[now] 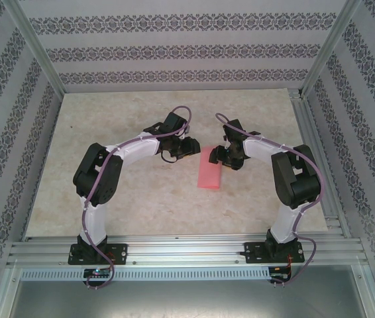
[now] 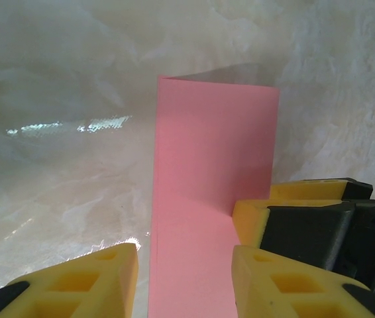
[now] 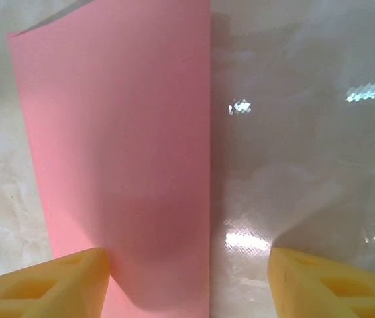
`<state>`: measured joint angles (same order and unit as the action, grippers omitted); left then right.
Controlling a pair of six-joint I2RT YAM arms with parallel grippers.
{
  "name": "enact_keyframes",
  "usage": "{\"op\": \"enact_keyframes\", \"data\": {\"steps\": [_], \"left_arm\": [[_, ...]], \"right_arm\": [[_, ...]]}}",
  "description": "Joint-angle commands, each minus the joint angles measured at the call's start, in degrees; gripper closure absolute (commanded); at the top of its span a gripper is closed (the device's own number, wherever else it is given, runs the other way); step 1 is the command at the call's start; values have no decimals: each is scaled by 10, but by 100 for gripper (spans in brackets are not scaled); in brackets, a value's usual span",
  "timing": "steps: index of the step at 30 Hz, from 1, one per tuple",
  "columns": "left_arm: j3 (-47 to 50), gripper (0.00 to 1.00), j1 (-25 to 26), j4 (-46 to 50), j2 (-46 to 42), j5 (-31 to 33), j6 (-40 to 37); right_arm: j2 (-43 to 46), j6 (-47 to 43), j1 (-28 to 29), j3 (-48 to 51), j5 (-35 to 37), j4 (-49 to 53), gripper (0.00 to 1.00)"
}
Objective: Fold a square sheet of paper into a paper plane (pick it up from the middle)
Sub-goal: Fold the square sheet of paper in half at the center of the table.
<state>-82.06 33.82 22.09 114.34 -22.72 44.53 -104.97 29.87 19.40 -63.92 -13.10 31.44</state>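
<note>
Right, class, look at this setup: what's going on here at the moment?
Two robot arms are working on a pink sheet of paper that lies on the table, folded in half into a narrow rectangle. The left gripper is open, with a finger either side of the paper. The right gripper is also open, one finger at the paper's edge. No plane shape has been made yet.

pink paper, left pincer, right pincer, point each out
folded pink paper [image 1: 211, 171], top view, middle of its upper face
left pincer [image 2: 184, 255], left wrist view, midway between its yellow fingertips
right pincer [image 3: 189, 258], right wrist view, midway between its yellow fingertips
</note>
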Motion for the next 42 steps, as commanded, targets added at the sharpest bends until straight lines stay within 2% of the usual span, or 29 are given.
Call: {"op": "enact_keyframes", "data": {"steps": [1, 22, 30, 42], "left_arm": [[-20, 57, 8, -14, 10, -9, 7], [-28, 61, 11, -16, 22, -14, 13], [-18, 62, 11, -5, -2, 34, 17], [-25, 69, 11, -29, 26, -5, 30]], "right_arm": [[-14, 5, 4, -11, 0, -3, 35], [-39, 6, 6, -20, -6, -6, 35], [-36, -25, 5, -15, 6, 4, 35], [-47, 9, 5, -11, 25, -7, 35]]}}
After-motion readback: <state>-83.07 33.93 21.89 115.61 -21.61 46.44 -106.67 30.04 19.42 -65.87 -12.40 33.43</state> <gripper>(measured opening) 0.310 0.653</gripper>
